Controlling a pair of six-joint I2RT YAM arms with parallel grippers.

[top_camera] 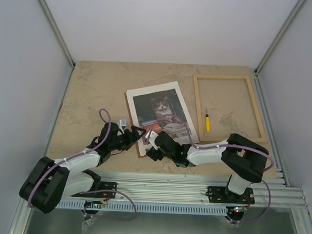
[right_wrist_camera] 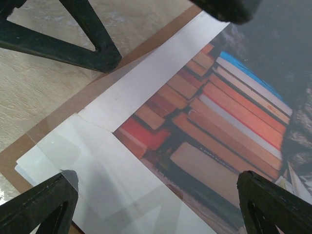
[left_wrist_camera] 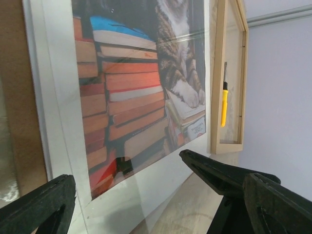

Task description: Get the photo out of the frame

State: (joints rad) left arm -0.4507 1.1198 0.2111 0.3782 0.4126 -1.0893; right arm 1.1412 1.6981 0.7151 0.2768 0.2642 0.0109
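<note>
While both arms crouch low over the mottled beige table (top_camera: pixel 95 88), your left gripper (top_camera: pixel 136 134) stands spread wide, its black wedge-shaped fingers holding nothing, just beside the near corner of the flat stack. Your right gripper (top_camera: pixel 153 143) meets it at that same corner, also released, with its fingers straddling the corner and nothing clamped.

The stack lies in the middle of the table, tilted a little. A thin brown board (right_wrist_camera: pixel 53 122) is at the bottom, with a matte white sheet (right_wrist_camera: pixel 156 68) on it. On top is the glossy rectangular photo (top_camera: pixel 164 113) of a tabby cat among orange-red books. A clear film (right_wrist_camera: pixel 97 175) overlaps the corner.

Well to the right, the frame (top_camera: pixel 222 77) lies flat, a thin rectangle of pale wood apart from the photo. A slim yellow tool (top_camera: pixel 207 122) rests inside it.
</note>
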